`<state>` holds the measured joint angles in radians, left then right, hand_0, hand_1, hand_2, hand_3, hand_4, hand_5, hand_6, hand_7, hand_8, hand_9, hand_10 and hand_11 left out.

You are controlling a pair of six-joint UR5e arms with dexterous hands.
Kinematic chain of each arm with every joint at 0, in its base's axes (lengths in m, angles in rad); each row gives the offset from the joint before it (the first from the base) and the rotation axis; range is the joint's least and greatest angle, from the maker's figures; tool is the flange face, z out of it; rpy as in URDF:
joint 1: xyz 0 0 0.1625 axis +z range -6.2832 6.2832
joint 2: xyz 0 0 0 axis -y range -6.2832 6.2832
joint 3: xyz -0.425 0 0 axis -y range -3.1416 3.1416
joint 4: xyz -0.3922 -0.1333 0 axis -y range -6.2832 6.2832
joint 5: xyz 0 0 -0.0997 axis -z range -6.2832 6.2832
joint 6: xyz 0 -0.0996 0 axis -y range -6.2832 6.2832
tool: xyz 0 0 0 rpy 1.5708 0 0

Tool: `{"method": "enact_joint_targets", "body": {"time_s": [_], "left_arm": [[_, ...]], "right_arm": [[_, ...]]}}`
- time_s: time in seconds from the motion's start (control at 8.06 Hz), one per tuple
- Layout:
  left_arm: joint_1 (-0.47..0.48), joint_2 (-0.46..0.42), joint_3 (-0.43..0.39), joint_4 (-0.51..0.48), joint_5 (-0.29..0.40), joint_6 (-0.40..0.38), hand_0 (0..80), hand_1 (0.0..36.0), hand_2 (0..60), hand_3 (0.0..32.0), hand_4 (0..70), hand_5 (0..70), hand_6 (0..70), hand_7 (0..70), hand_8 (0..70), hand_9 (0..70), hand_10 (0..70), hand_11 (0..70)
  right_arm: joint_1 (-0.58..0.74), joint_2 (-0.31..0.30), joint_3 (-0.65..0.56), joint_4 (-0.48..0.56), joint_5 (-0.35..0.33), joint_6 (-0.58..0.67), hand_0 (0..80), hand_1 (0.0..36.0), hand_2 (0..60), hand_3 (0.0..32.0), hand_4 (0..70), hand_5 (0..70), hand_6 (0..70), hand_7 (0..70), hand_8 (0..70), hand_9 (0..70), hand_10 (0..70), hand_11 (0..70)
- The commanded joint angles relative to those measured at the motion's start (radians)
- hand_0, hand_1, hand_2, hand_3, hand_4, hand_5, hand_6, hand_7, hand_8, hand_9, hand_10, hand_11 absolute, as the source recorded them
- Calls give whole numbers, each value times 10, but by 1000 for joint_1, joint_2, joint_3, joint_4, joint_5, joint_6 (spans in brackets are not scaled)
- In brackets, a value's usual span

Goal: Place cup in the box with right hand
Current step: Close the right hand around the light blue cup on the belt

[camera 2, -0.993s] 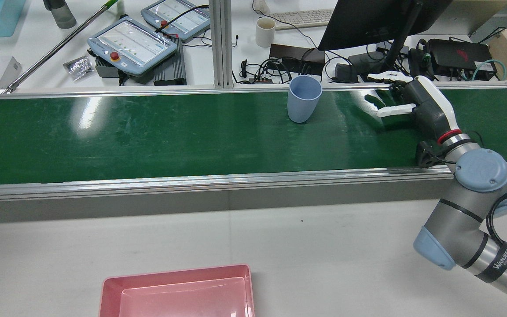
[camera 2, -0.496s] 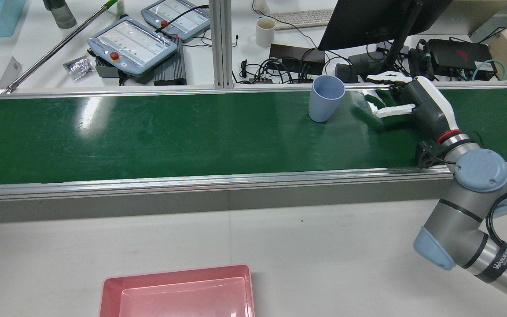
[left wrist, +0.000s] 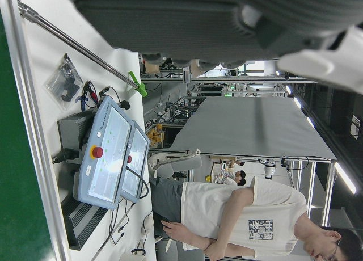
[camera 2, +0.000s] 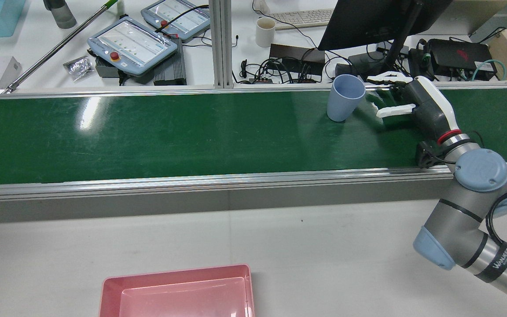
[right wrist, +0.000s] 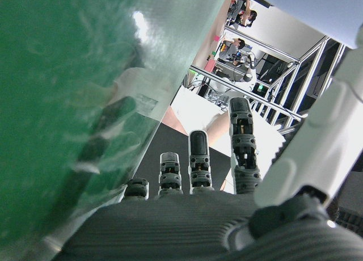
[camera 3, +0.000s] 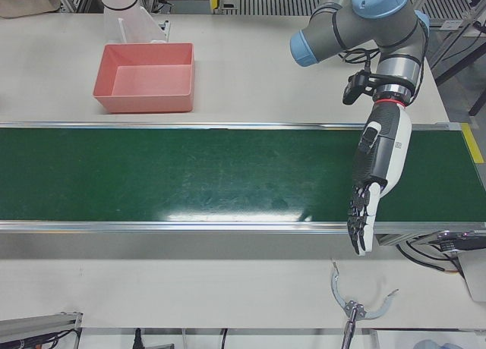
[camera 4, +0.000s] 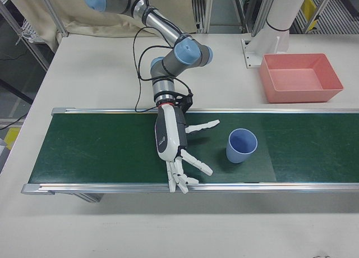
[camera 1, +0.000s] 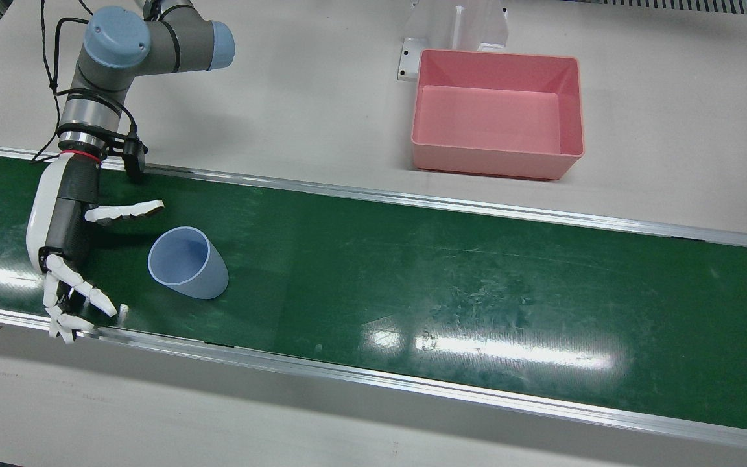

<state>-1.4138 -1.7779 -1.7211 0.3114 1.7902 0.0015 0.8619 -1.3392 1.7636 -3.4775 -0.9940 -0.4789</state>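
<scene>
A light blue cup (camera 1: 185, 263) stands upright on the green conveyor belt (camera 1: 477, 272); it also shows in the rear view (camera 2: 345, 97) and the right-front view (camera 4: 241, 146). My right hand (camera 1: 65, 233) lies low over the belt, open, thumb and fingers spread toward the cup. The cup is just beyond the fingertips, not touching, as the rear view (camera 2: 412, 103) and right-front view (camera 4: 174, 143) show. The pink box (camera 1: 497, 162) sits empty on the white table behind the belt. My left hand (camera 3: 376, 174) hangs open and empty over the belt's far end.
The belt has raised aluminium rails (camera 1: 412, 194) on both sides. The pink box also shows in the rear view (camera 2: 176, 275) and the left-front view (camera 3: 144, 99). Beyond the belt are a monitor (camera 2: 368, 22), cables, a white mug (camera 2: 265, 31) and teach pendants (camera 2: 132, 44).
The cup has travelled along the belt toward my right hand and now stands just in front of its fingertips. The right hand has hardly moved.
</scene>
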Motion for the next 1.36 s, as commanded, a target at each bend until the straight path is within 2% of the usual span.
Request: {"method": "enact_joint_targets", "body": {"time_s": [0.0, 0.37, 0.62, 0.74, 0.87, 0.99, 1.12, 1.24], "left_arm": [[0, 0, 0, 0, -2, 0, 0, 0, 0, 0, 0, 0, 0, 0, 0, 0, 0, 0], [0, 0, 0, 0, 0, 0, 0, 0, 0, 0, 0, 0, 0, 0, 0, 0, 0, 0], [0, 0, 0, 0, 0, 0, 0, 0, 0, 0, 0, 0, 0, 0, 0, 0, 0, 0], [1, 0, 0, 0, 0, 0, 0, 0, 0, 0, 0, 0, 0, 0, 0, 0, 0, 0], [0, 0, 0, 0, 0, 0, 0, 0, 0, 0, 0, 0, 0, 0, 0, 0, 0, 0], [0, 0, 0, 0, 0, 0, 0, 0, 0, 0, 0, 0, 0, 0, 0, 0, 0, 0], [0, 0, 0, 0, 0, 0, 0, 0, 0, 0, 0, 0, 0, 0, 0, 0, 0, 0], [0, 0, 0, 0, 0, 0, 0, 0, 0, 0, 0, 0, 0, 0, 0, 0, 0, 0]], "right_arm": [[0, 0, -1, 0, 2, -3, 454, 23, 0, 50, 271, 28, 74, 403, 78, 165, 35, 55], [5, 0, -1, 0, 2, -10, 457, 23, 0, 46, 276, 28, 76, 410, 80, 169, 36, 57], [14, -2, -1, -3, 8, -20, 455, 23, 0, 32, 293, 27, 80, 426, 84, 175, 36, 57], [20, -2, -1, -6, 9, -21, 457, 19, 0, 0, 345, 25, 92, 467, 87, 187, 37, 58], [20, -2, -1, -8, 11, -21, 456, 3, 0, 0, 478, 17, 113, 529, 96, 204, 38, 55], [25, -2, -1, -8, 11, -32, 448, 0, 0, 0, 700, 0, 116, 539, 94, 202, 59, 68], [32, -2, 2, -8, 11, -36, 456, 1, 56, 0, 700, 0, 126, 598, 88, 205, 57, 64], [42, -2, 4, -8, 11, -40, 458, 31, 150, 0, 700, 0, 133, 632, 88, 213, 58, 68]]}}
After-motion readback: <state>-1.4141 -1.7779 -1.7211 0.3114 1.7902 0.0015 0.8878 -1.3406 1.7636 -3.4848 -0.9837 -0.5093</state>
